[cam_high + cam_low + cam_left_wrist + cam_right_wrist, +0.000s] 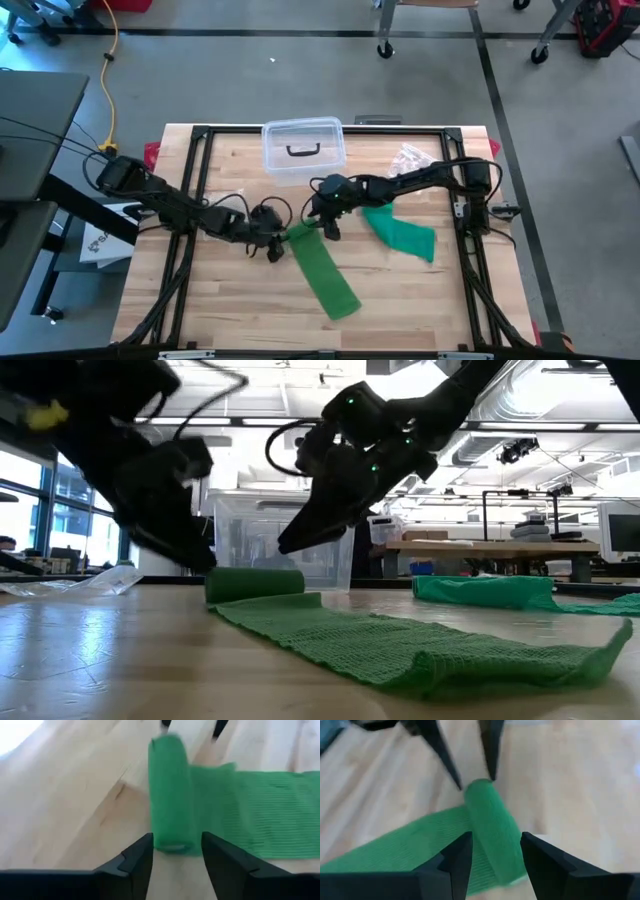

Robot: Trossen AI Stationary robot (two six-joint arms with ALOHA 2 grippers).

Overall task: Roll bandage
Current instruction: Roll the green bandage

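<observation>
Low view: left pincer (pixel 200 560) hides bandage roll's (pixel 255 584) end (blurred).

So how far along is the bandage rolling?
Only started: a short roll has formed at one end of the bandage. Both open grippers, left and right, flank the roll without gripping. Most of the strip lies flat, unrolled; a second bandage is untouched.

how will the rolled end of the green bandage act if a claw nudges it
The rolled end is a cylinder lying on its side on the table, so it would probably roll. The flat tail is still joined to it and looks limp and wrinkled, so it would likely drag or unwind. The open-weave fabric looks light and squashy.
</observation>
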